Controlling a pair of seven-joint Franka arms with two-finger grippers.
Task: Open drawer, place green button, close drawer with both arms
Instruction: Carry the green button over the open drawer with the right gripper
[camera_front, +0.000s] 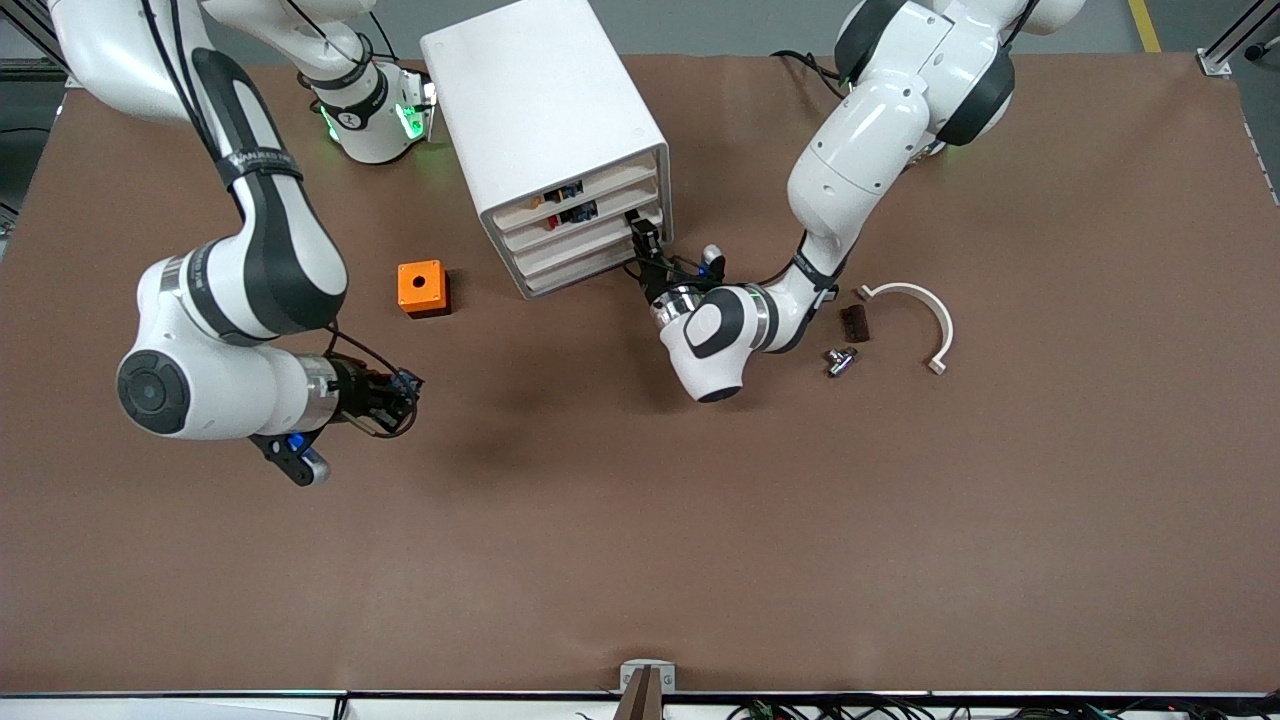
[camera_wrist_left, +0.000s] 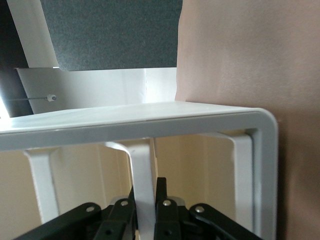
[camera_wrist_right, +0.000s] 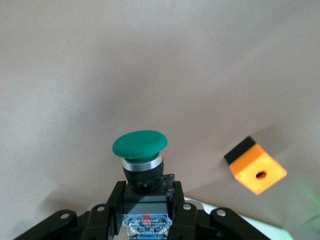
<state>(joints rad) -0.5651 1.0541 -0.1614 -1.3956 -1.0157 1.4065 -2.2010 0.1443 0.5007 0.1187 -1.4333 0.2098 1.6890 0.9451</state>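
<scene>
The white cabinet (camera_front: 545, 110) stands at the table's robot-side middle, its four drawers stacked. My left gripper (camera_front: 645, 238) is at the third drawer (camera_front: 585, 245) counted downward. In the left wrist view the left gripper (camera_wrist_left: 145, 200) is shut on that drawer's white upright handle bar (camera_wrist_left: 141, 170). The drawer front looks level with the others. My right gripper (camera_front: 405, 388) is over bare table nearer the front camera than the orange cube. In the right wrist view the right gripper (camera_wrist_right: 146, 192) is shut on the black-blue body of the green-capped button (camera_wrist_right: 139, 144).
An orange cube with a hole (camera_front: 422, 288) (camera_wrist_right: 255, 172) sits beside the cabinet toward the right arm's end. A white curved piece (camera_front: 941, 311), a dark block (camera_front: 854, 323) and a small metal part (camera_front: 840, 360) lie toward the left arm's end.
</scene>
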